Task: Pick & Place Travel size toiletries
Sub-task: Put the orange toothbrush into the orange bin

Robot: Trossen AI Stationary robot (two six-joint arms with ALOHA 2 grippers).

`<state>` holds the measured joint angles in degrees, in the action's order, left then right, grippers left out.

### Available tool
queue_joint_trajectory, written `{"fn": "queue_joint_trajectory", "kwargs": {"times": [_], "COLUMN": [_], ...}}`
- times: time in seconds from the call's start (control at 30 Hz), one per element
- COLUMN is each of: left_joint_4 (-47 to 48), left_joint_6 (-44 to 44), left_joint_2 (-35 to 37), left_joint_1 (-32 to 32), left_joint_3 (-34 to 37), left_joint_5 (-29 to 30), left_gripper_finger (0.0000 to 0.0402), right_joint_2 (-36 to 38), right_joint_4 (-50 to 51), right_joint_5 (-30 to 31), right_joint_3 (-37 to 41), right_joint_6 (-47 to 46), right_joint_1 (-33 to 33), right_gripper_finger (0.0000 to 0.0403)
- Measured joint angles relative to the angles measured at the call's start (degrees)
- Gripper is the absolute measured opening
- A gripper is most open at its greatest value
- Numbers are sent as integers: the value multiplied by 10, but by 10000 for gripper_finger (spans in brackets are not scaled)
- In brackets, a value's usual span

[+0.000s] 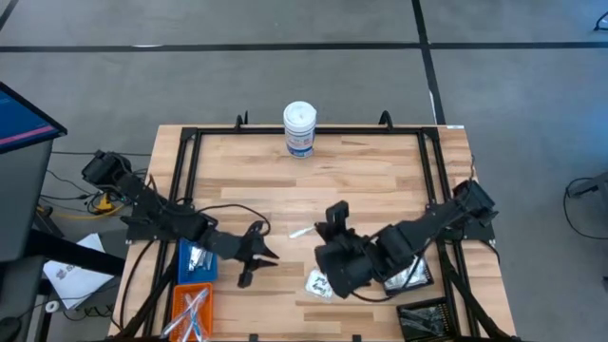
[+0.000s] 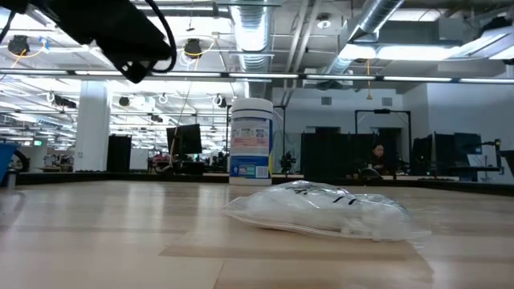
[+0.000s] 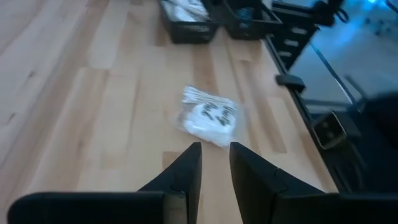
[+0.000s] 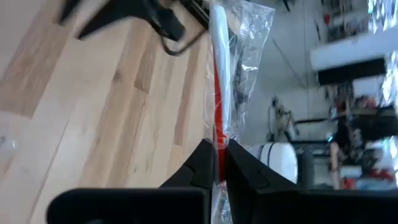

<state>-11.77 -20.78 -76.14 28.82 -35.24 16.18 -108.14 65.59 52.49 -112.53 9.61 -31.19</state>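
Observation:
My right gripper point(image 1: 319, 229) hovers near the table's middle, shut on a thin white-and-red stick in a clear crinkly wrapper point(image 4: 221, 68), which shows white in the high view point(image 1: 300, 231). A clear packet with white contents point(image 1: 318, 282) lies flat on the wood near the front edge, large in the low view point(image 2: 321, 210) and ahead of my left fingers point(image 3: 208, 117). My left gripper point(image 1: 260, 250) hangs over the table left of that packet, fingers a narrow gap apart point(image 3: 216, 158), holding nothing. My right gripper pinches the wrapped stick between its two fingers point(image 4: 202, 163) at its red end point(image 4: 218, 134). The fingers lie along the stick, pointing toward the table's left. The white length and the loose wrapper stick out beyond the fingertips, seemingly clear of the wood.
A tall white canister with a blue label point(image 1: 299, 128) stands at the far edge. A blue bin point(image 1: 197, 258) and an orange bin point(image 1: 190, 309) with items sit front left under the left arm. Black bins point(image 1: 423, 318) sit front right. Bare wood lies between canister and grippers.

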Motion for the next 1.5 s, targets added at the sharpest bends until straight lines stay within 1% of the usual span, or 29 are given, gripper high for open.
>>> {"fn": "queue_joint_trajectory", "kwargs": {"times": [0.17,0.3,0.4,0.57,0.7,0.77,0.87,1.0,1.13,1.27,1.37,1.5], "left_joint_4": [-2,-17,-79,-245,-323,-342,-377,-416,-467,-496,-509,-527], "left_joint_6": [-23,-28,-16,-1,-8,-10,-15,-46,-54,-55,-53,-53], "left_joint_2": [0,-3,-15,-42,-62,-74,-95,-127,-147,-149,-149,-149], "left_joint_1": [-26,-40,-49,-73,-103,-116,-129,-146,-150,-150,-151,-151], "left_joint_3": [0,2,16,54,69,72,71,71,71,71,71,71], "left_joint_5": [-2,-36,-81,-180,-250,-271,-276,-304,-332,-332,-332,-333], "left_gripper_finger": [76,76,76,76,76,76,76,78,100,139,172,209], "right_joint_2": [0,0,0,0,0,0,0,0,0,0,0,0], "right_joint_4": [-1,-3,-12,-76,-124,-143,-186,-214,-223,-239,-289,-353], "right_joint_5": [0,0,0,0,0,0,0,-1,0,0,1,0], "right_joint_3": [13,39,63,96,116,121,130,142,161,184,201,220], "right_joint_6": [102,208,274,323,395,426,453,479,495,505,529,571], "right_joint_1": [-31,-47,-48,-49,-58,-63,-68,-67,-65,-61,-61,-60], "right_gripper_finger": [20,15,16,23,18,17,23,26,17,20,25,22]}}
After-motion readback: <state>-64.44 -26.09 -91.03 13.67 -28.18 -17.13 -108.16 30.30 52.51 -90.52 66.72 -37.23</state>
